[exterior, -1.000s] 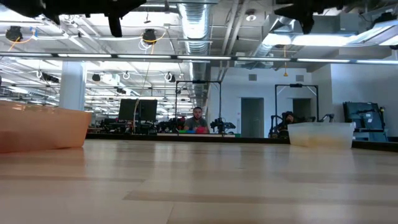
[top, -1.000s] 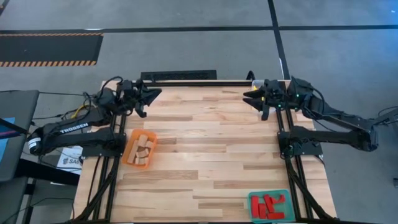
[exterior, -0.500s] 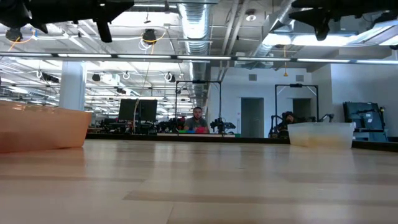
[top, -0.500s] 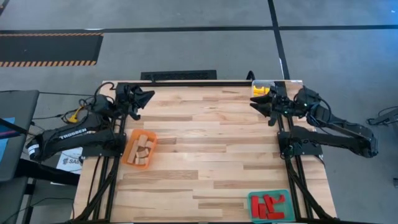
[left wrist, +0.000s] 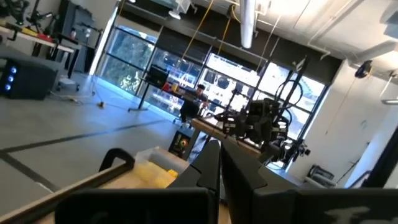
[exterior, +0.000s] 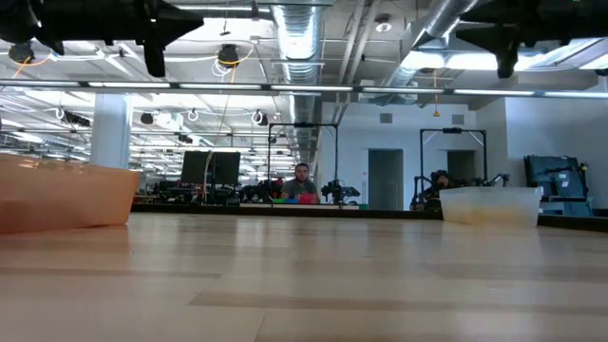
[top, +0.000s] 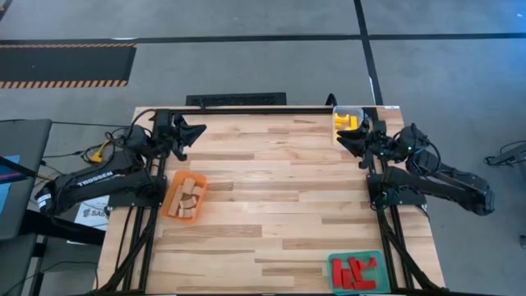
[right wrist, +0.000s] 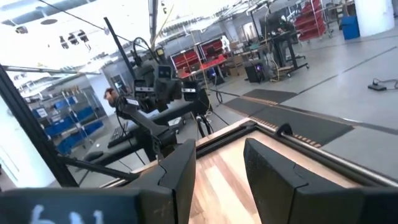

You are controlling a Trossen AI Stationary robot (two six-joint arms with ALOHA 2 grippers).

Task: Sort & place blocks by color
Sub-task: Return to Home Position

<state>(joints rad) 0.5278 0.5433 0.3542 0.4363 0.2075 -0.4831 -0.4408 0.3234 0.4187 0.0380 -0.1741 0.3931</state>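
Table [top: 271, 189]: light wood planks, bare across the whole middle.
Wood blocks [top: 187, 197]: piled in orange tray [top: 168, 205] at table's left edge, about midway along.
Red blocks [top: 355, 270]: in green tray [top: 332, 271] at table's near right corner.
Yellow blocks [top: 348, 121]: in clear tray [exterior: 489, 206] at table's far right corner.
Left gripper [top: 197, 129]: raised over table's far left corner, fingers together, holding nothing.
Right gripper [top: 343, 140]: raised over table's far right side, just beside clear tray, fingers apart, empty.
Floor [top: 271, 70]: grey, crossed by dark lines, all round table; striped mat [top: 66, 64] beyond table's far left.
Room: open hall behind table, ducts [exterior: 299, 28] and strip lights overhead, person [exterior: 301, 182] seated well beyond table's far edge.
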